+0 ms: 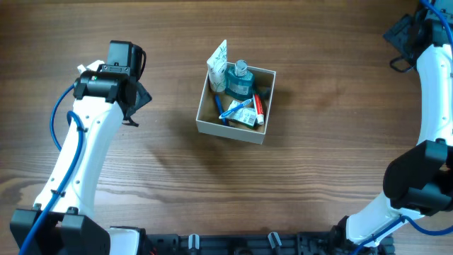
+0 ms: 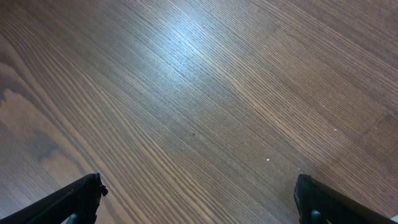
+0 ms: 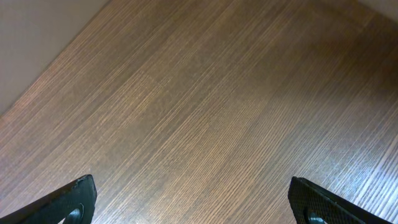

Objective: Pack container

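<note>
The container [image 1: 231, 132], a square white-walled box, sits mid-table in the overhead view. Inside it are a teal bottle [image 1: 239, 82], a white tube [image 1: 218, 62] leaning over the far-left corner, a blue toothbrush [image 1: 234, 108], a red-and-white tube [image 1: 258, 109] and a small white packet [image 1: 244, 117]. My left gripper [image 2: 199, 194] is open over bare wood, well left of the box, with nothing between its fingers. Far off at the table's back right, my right gripper [image 3: 189, 194] is also open and empty. Neither wrist view shows the container.
Only wood-grain table [image 1: 318, 163] surrounds the box. The left arm [image 1: 85, 149] stretches from the front left corner. At the right edge the right arm [image 1: 432, 92] rises along the table side. A pale wall or edge [image 3: 37, 37] shows in the right wrist view's top left.
</note>
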Controlling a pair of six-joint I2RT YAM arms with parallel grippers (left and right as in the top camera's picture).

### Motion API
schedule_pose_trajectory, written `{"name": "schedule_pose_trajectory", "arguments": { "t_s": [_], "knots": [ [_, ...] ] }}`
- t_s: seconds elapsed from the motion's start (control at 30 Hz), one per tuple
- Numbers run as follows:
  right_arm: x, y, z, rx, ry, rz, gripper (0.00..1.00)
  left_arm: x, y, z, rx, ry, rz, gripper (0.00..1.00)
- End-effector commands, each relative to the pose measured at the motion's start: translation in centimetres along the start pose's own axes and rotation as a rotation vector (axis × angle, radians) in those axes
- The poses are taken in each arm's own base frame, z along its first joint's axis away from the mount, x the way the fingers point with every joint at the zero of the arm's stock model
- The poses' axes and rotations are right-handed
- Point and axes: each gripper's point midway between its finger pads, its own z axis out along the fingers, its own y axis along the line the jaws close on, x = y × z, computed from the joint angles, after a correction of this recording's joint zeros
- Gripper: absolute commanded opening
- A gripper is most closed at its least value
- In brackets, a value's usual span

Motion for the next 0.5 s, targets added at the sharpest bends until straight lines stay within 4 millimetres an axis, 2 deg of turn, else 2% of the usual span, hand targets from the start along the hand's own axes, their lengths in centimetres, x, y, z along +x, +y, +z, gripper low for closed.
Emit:
{"name": "schedule_pose_trajectory", "arguments": {
  "t_s": [0.0, 0.2, 0.33, 0.47],
  "knots": [
    [0.1, -0.4, 0.4, 0.026, -0.005, -0.011, 1.00, 0.0, 0.4, 0.3, -0.020, -0.004, -0.016, 1.00],
    [0.1, -0.4, 0.4, 0.026, -0.005, -0.010, 1.00, 0.0, 0.4, 0.3, -0.020, -0.004, -0.016, 1.00],
    [0.1, -0.4, 0.4, 0.026, -0.005, -0.010, 1.00, 1.0, 1.3, 0.2, -0.056, 0.038, 0.011, 1.00],
    [0.1, -0.4, 0.4, 0.026, -0.005, -0.010, 1.00, 1.1, 1.4, 0.2, -0.060, 0.042, 0.014, 1.00]
  ]
}}
